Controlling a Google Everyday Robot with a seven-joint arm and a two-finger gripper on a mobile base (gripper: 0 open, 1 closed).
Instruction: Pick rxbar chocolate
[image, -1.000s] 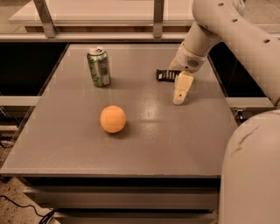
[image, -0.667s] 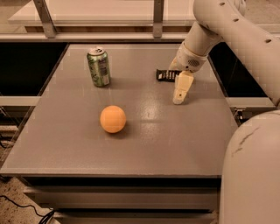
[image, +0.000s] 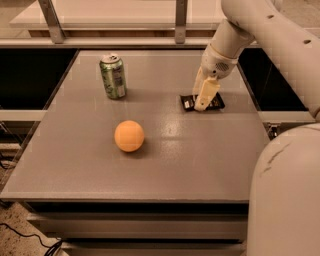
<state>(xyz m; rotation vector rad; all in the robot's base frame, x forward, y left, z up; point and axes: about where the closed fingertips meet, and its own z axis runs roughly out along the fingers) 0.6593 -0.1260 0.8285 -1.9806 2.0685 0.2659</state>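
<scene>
Landmark: green soda can (image: 112, 76), standing upright on the far left part of the bench, pull-tab end up.
Bench: grey, flat-topped bench (image: 190, 165); it carries the can, the ball and the bar.
rxbar chocolate: the rxbar chocolate (image: 217, 102) lies flat on the bench, well to the right of the can and slightly nearer the camera than the can's base. The wrapper is black, with pale lettering visible at the end that faces the can. The middle of the bar is covered by the claw.
Claw: the cream-coloured claw (image: 202, 106) is well to the right of the can. It points downward and sits directly over the middle of the rxbar chocolate, with its tip down at the level of the wrapper.
Claw opening: narrow and closing.
Contact with bar: cannot tell; the tip overlaps the wrapper in this view.
Arm: the white arm (image: 250, 30) enters from the upper right, farther from the can than the bar, and slopes down toward the can's side to reach the claw.
Orange ball: the orange ball (image: 129, 136) rests on the bench nearer the camera than the can and a little to its right, apart from it and well apart from the bar.
</scene>
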